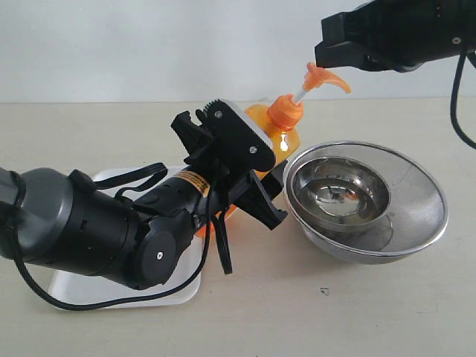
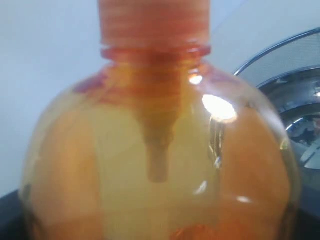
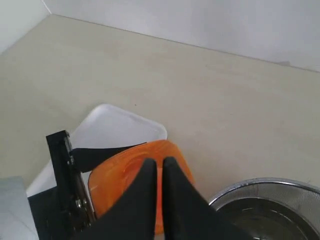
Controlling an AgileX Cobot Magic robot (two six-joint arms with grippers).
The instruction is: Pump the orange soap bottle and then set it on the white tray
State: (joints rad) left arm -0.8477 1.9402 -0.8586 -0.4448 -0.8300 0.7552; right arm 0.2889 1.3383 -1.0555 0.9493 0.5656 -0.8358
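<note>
Left gripper (image 1: 253, 171): jaws set on either side of the orange soap bottle (image 1: 286, 137), pinching its body below the shoulder. In the left wrist view the bottle (image 2: 160, 150) fills the frame, with its ribbed orange collar in view and the dip tube visible through the translucent wall.

Bottle attitude: tilted, with the neck leaning toward the steel bowls. The pump head (image 1: 325, 77) sits raised on its white stem, spout pointing toward the right arm's side.

Bottle position: between the white tray (image 1: 89, 286) and the bowls. Its lower part is hidden behind the left gripper, with an orange sliver showing at the tray's edge. Cannot tell whether the base rests on the tray or on the table (image 1: 335, 312).

Right gripper (image 1: 324, 47): fingers pressed together with nothing between them, directly above the pump head. The right wrist view shows the closed tips (image 3: 155, 164) over the orange pump top (image 3: 122, 182). Contact cannot be told.

Tray: flat on the table, mostly under the left arm; one rounded corner (image 3: 120, 127) is seen past the bottle.

Bowls: a smaller steel bowl (image 1: 338, 195) nested inside a wider mesh-walled bowl (image 1: 416, 201), just beside the bottle on the right arm's side.
</note>
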